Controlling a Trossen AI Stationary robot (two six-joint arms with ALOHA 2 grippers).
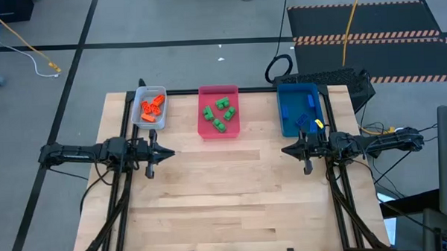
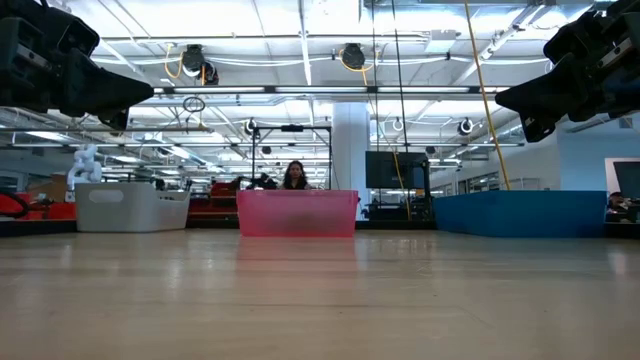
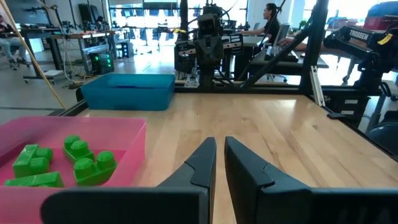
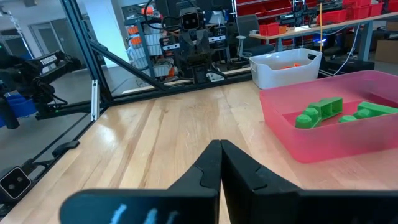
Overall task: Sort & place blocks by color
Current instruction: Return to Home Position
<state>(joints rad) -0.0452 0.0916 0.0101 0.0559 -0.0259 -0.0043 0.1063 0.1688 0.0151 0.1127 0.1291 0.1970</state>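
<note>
The blocks lie in three trays along the table's far edge. Orange blocks [image 1: 153,105] are in the grey tray [image 1: 162,120] at the left. Green blocks [image 1: 219,114] [image 3: 81,163] [image 4: 320,111] are in the pink tray [image 1: 218,89] in the middle. Blue blocks [image 1: 307,121] are in the blue tray [image 1: 286,108] at the right. My left gripper [image 1: 172,151] [image 3: 219,149] hovers level over the table's left side, near the grey tray, fingers together but for a thin slit, holding nothing. My right gripper [image 1: 284,149] [image 4: 220,146] hovers level at the right, near the blue tray, shut on nothing.
Bare wooden table top [image 1: 226,192] stretches between the two grippers and toward the near edge. Black frame rails [image 1: 122,203] run along both sides of the table. A person [image 2: 295,176] sits in the room beyond the far edge.
</note>
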